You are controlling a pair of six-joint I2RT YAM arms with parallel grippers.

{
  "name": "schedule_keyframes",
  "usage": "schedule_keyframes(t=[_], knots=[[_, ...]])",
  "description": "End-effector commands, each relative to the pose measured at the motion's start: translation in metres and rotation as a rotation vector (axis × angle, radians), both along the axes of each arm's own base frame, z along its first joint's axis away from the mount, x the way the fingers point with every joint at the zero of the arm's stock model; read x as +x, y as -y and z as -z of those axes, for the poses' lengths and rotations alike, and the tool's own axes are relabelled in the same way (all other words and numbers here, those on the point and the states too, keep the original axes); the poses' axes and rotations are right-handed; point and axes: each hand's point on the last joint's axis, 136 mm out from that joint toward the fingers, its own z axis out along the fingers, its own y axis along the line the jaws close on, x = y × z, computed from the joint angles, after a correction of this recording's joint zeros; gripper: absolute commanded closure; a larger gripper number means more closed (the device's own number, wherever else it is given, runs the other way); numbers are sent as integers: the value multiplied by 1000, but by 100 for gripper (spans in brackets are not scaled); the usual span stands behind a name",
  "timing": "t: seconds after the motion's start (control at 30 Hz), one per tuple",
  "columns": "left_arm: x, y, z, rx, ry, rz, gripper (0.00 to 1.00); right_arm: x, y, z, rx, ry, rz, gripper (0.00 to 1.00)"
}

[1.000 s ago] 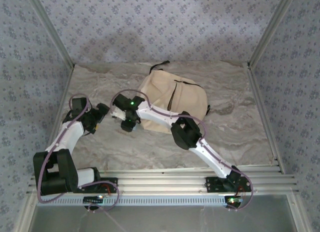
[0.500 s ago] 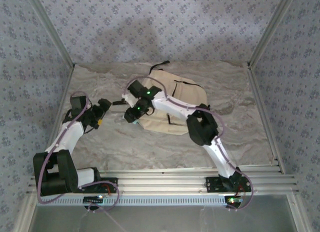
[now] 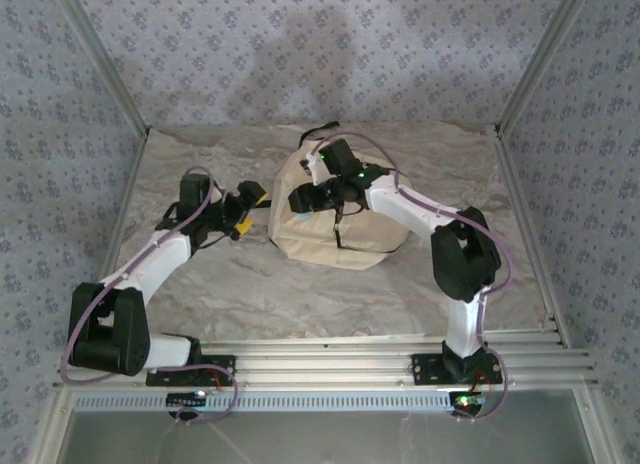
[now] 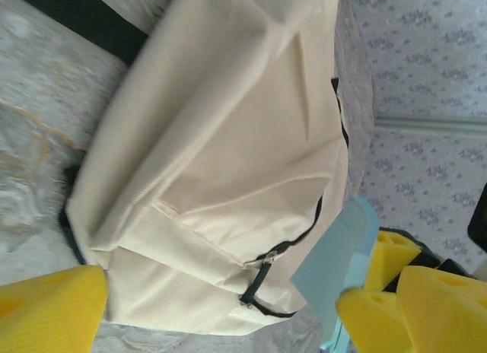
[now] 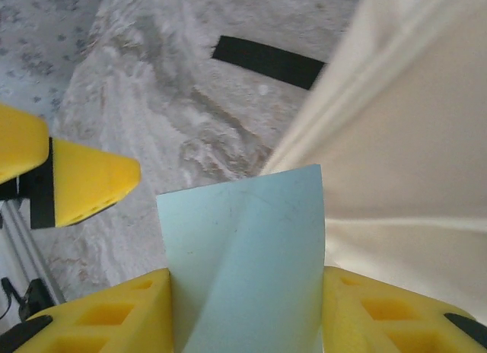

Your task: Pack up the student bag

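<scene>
The student bag is seen lying slumped on the marbled surface, directly ahead of the left tool and just beside the tips of the right tool. The left tool's fingers are spread wide, with nothing gripped between them. A pale blue sheet is pinched between the right tool's fingers, its free end held out beyond the tips, next to the bag's cream flank. The bag is judged soft and limp: the cloth is creased and sagging, so it can be expected to fold, bunch and slide under a push rather than keep its shape, and little weight is suggested. A hold is best taken on a fold of cloth beside the black zip, or on the small zip pull ahead of the left tool. Whether the main compartment is open cannot be told.
</scene>
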Motion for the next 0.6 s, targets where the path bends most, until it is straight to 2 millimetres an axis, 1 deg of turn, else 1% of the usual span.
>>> schedule_keyframes(t=[0.0, 0.07, 0.17, 0.27, 0.3, 0.33, 0.37, 0.47, 0.57], knots=[[11, 24, -12, 55, 72, 19, 3, 20, 52, -9, -51, 16, 229, 50], [13, 42, -10, 157, 107, 81, 5, 25, 86, -3, -92, 12, 344, 49], [18, 70, -7, 282, 147, 174, 6, 28, 130, 6, -123, -8, 476, 48], [26, 101, -3, 372, 170, 277, 9, 28, 166, 12, -124, -27, 571, 48], [28, 110, 0, 405, 169, 305, 10, 30, 174, 11, -121, -25, 592, 48], [31, 122, 2, 443, 178, 343, 10, 25, 185, 21, -138, -47, 613, 48], [33, 131, 5, 482, 175, 374, 11, 24, 195, 24, -143, -53, 634, 48], [38, 158, 18, 575, 166, 456, 11, 22, 217, 25, -144, -61, 679, 48], [45, 171, 36, 658, 137, 500, 14, 19, 231, 26, -131, -65, 704, 48]])
